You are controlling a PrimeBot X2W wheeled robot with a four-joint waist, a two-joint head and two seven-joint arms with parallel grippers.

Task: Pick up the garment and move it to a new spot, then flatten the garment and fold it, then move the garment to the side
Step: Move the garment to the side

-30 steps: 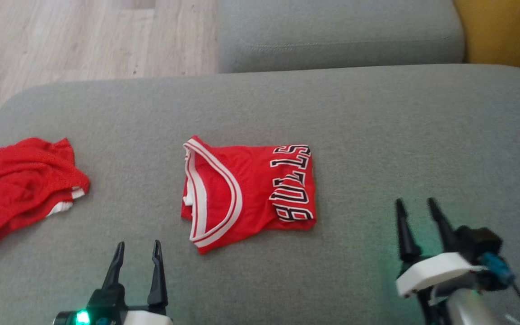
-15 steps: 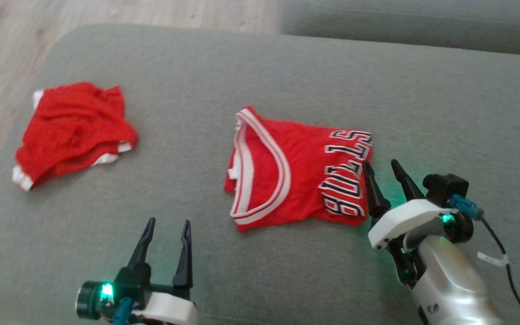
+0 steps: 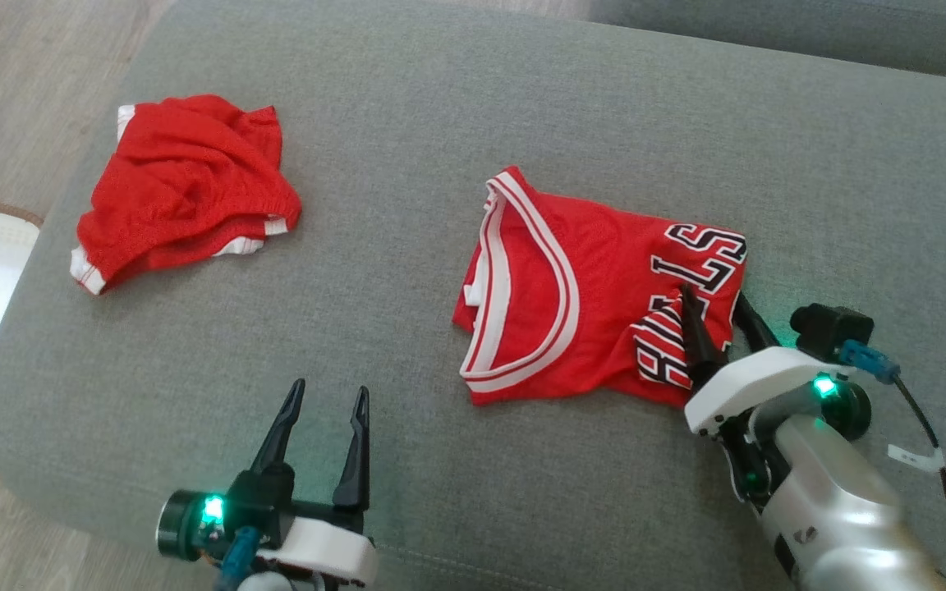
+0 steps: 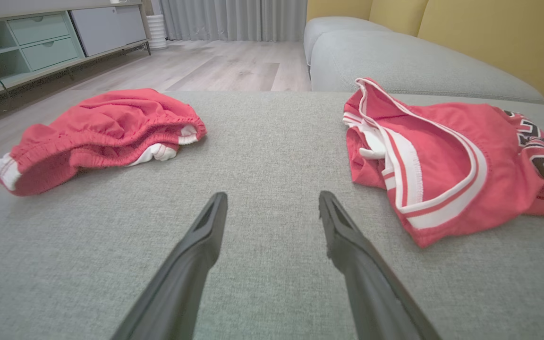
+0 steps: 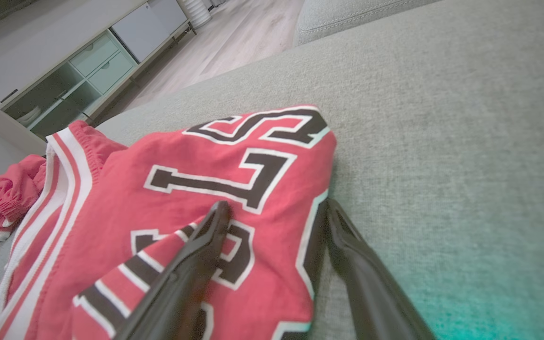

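Jersey (image 3: 580,304) lies folded on the sofa (image 3: 440,107), right of centre. We see our right gripper (image 3: 713,295) spread wide at its right edge, one finger on the lettered fabric, the other along that edge. Our left gripper (image 3: 331,386) hangs spread and empty, near left. Crumpled shorts (image 3: 185,185) lie far left.
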